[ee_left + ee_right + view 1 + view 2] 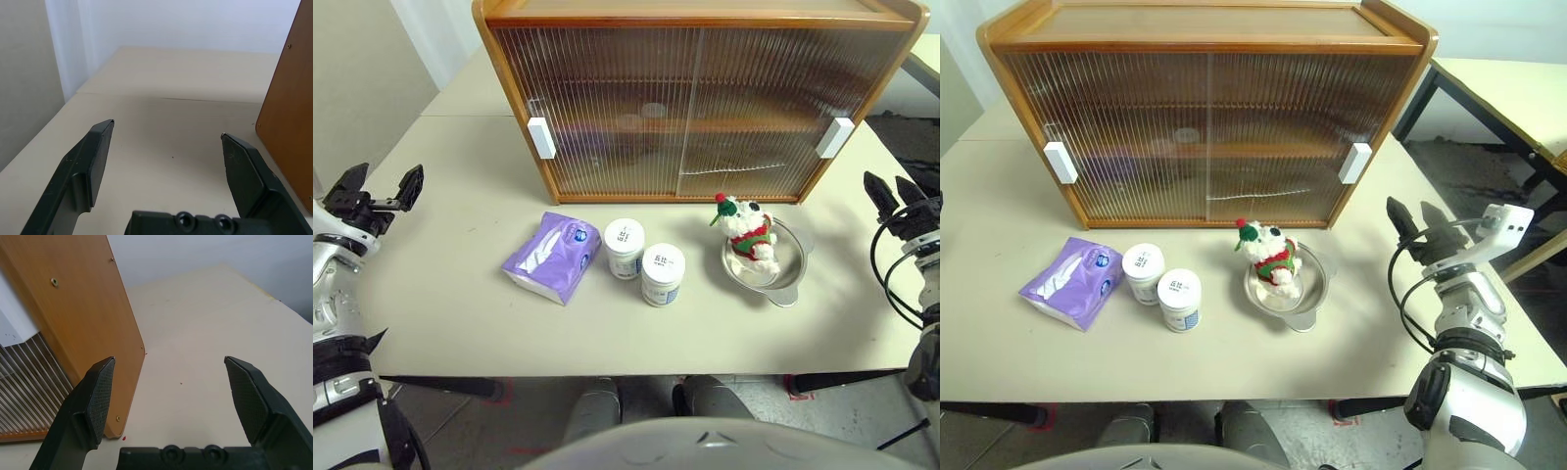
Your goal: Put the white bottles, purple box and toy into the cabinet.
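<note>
I see both hands wide open, empty: left hand (380,188), right hand (1417,224). Purple box (554,256), white bottles (644,261), toy (747,233) in bowl (793,281) on table (460,294) before shut cabinet (695,98); contents blurred behind ribbed doors.

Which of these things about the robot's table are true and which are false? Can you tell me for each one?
1. The toy sits in a shiny steel bowl. True.
2. The cabinet doors are slid wide open. False: both ribbed doors are shut.
3. The two white bottles stand between the purple box and the bowl. True.
4. The left gripper is holding the purple box. False: it is open and empty, off to the side.
5. The right gripper is open with nothing in it. True.
6. The purple box lies on top of the cabinet. False: it lies on the table.
</note>
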You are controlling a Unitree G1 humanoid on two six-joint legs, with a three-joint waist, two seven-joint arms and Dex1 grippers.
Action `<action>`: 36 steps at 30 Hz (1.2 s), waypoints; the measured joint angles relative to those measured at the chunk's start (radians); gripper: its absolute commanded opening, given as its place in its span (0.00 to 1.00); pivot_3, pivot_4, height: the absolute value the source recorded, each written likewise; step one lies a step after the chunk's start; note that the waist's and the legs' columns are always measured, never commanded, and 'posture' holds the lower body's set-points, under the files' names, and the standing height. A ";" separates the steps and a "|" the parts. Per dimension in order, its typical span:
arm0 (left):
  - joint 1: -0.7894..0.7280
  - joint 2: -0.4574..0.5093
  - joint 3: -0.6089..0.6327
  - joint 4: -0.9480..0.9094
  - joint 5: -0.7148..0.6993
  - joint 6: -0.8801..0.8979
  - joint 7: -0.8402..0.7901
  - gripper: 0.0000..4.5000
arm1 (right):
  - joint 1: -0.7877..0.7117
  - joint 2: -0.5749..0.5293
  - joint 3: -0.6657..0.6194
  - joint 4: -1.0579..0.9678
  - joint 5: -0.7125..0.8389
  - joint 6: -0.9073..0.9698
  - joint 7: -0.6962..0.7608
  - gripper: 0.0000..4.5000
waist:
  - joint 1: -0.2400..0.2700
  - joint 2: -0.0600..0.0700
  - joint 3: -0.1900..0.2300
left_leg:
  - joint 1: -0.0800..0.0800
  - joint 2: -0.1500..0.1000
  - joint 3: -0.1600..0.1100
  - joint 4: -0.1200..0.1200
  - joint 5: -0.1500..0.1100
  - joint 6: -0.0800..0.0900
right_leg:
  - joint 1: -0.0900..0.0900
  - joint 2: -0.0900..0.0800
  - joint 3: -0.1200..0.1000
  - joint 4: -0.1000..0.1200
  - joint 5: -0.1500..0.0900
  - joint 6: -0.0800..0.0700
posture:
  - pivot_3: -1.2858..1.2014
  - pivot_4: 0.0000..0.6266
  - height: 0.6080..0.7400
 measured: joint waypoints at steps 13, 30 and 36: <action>-0.057 -0.006 -0.029 0.005 0.003 -0.008 -0.004 1.00 | 0.020 0.006 0.007 -0.005 -0.004 0.000 0.026 1.00 | -0.010 0.001 -0.003 | 0.000 0.000 0.001 0.002 0.000 0.000 | 0.000 0.000 -0.001 0.000 0.001 0.000 | 0.48 0.05 1.00; 0.067 -0.046 -0.010 -0.209 -0.083 0.028 -0.067 0.80 | 0.189 -0.103 0.051 -0.473 0.144 0.432 0.496 1.00 | 0.007 0.002 -0.007 | 0.011 -0.013 0.006 0.010 0.004 -0.003 | 0.017 0.003 -0.003 0.002 -0.005 -0.007 | 0.49 0.10 1.00; 0.085 -0.042 -0.051 -0.300 -0.107 0.081 -0.152 0.34 | 0.338 -0.084 0.075 -0.865 0.258 0.624 0.461 1.00 | 0.005 0.000 -0.006 | 0.014 -0.013 0.006 0.011 0.006 -0.004 | 0.020 0.006 -0.002 0.002 -0.011 0.002 | 0.48 0.11 1.00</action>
